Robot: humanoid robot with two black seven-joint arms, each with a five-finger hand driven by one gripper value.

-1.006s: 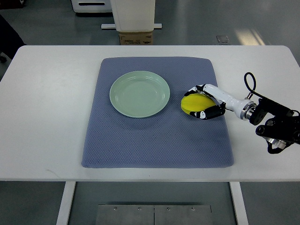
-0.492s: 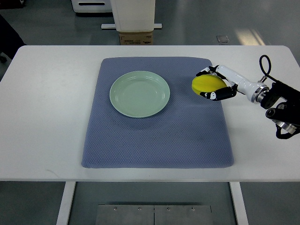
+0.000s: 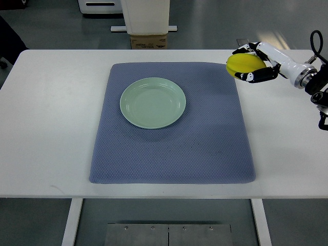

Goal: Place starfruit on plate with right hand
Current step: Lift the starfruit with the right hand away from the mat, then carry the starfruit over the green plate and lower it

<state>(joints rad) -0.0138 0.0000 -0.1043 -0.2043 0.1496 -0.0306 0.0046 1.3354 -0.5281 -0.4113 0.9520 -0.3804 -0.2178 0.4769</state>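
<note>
No readable text, labels or numbers on anything in view.

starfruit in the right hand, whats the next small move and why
Probably carry it left and toward the near side. The right hand grips the yellow starfruit at the far right corner of the blue-grey mat, well away from the round pale green plate, which holds nothing yet.

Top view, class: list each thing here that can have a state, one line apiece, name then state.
starfruit: gripped, lifted off the mat, near the table's far right part.
right hand: fingers curled around the starfruit.
plate: upright on the mat, holding nothing.
mat: lying flat on the table.
table: bears the mat.
left hand: not in view.
</note>
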